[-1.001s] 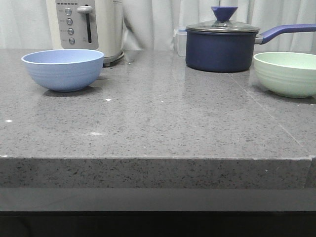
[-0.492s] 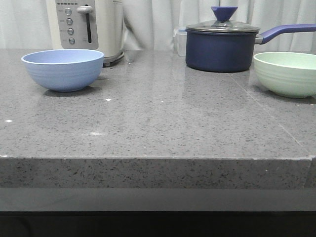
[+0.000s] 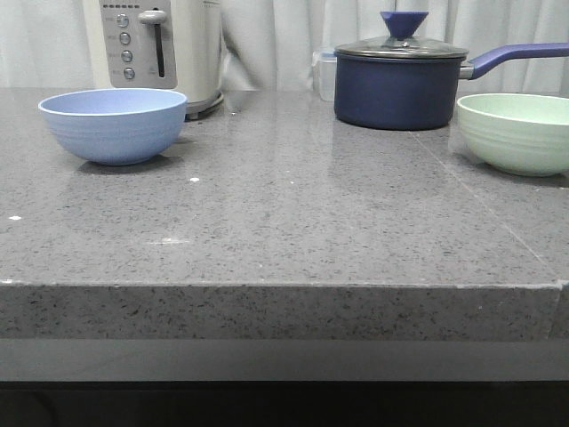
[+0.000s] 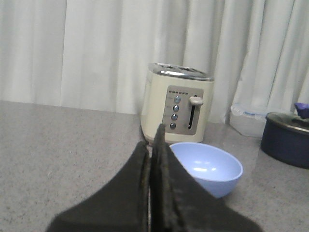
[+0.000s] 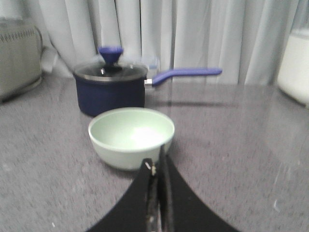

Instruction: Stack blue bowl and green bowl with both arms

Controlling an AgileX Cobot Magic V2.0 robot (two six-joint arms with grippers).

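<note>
1. The grey speckled countertop [image 3: 284, 222] fills most of the front view, and neither arm shows in it.
2. A cream toaster [image 3: 160, 49] stands at the upper left of the front view, just behind the blue bowl.
3. A dark navy saucepan [image 3: 400, 89] with a glass lid sits upper right of centre, its handle reaching toward the right edge above the green bowl.
4. The blue bowl [image 3: 114, 126] rests upright on the counter at the left of the front view; the green bowl [image 3: 516, 132] rests upright at the far right, cut by the frame edge. The two are well apart.
5. The left gripper [image 4: 153, 140] is raised above the counter, its fingers pressed together, tips near the blue bowl's rim but apart from it.
6. The right gripper [image 5: 157, 162] is likewise raised, fingers together, pointing at the green bowl's near wall; whether it touches cannot be told.
</note>
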